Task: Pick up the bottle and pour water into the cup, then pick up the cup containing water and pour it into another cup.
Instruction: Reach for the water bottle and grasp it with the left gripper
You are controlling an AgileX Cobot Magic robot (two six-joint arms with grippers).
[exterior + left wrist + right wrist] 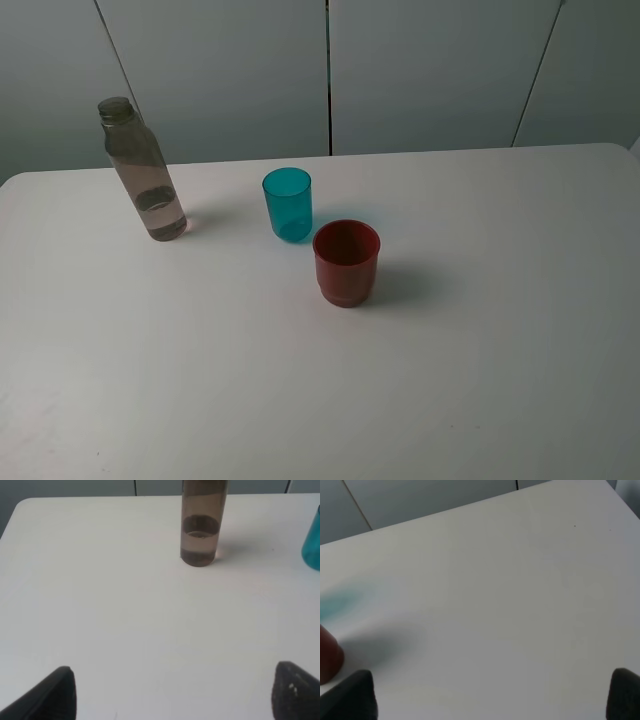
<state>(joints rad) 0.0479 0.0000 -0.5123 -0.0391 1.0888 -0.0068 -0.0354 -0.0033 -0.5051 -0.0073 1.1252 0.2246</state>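
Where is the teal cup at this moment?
In the exterior high view, the teal cup stands upright left of the table's centre, with the bottle to its left and the red cup close at its front right.

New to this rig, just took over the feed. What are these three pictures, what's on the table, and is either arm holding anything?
It's a robot with two arms, each ending in a two-finger gripper. One picture looks down from a high camera; the other two come from wrist cameras, where the dark corner shapes are fingertips. On the white table stand a smoky bottle holding some water, a teal cup and a red cup. The left gripper and right gripper are open, holding nothing.
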